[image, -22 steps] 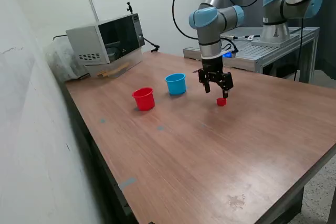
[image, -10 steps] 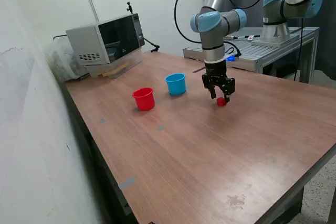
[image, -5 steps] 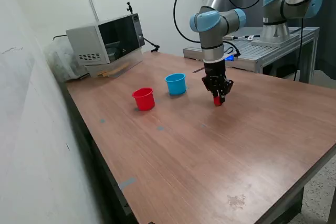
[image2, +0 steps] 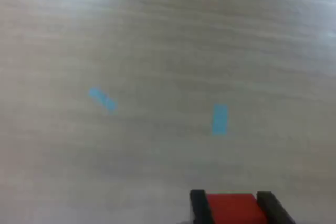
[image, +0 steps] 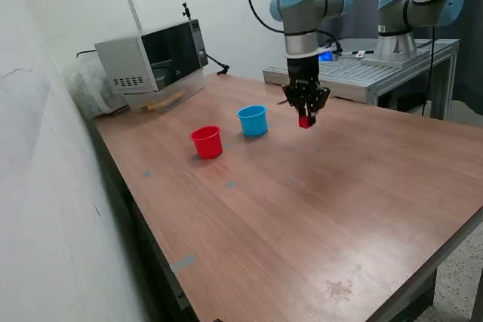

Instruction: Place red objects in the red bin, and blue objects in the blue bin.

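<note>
My gripper (image: 306, 120) is shut on a small red cube (image: 305, 121) and holds it in the air above the wooden table (image: 302, 209), to the exterior view's right of the light blue cup (image: 253, 121). The red cup (image: 207, 142) stands further to the exterior view's left. In the wrist view the red cube (image2: 232, 207) sits between the two black fingertips (image2: 198, 205), with the table far below. No other red cube and no dark blue cube is in view.
A microwave (image: 155, 54) stands at the table's back left. A second arm (image: 423, 5) stands on a metal bench (image: 377, 65) behind the table. Small blue tape marks (image2: 219, 119) lie on the tabletop.
My gripper came down over the red cube on the table, shut on it, and has lifted it up and slightly toward the blue cup.
</note>
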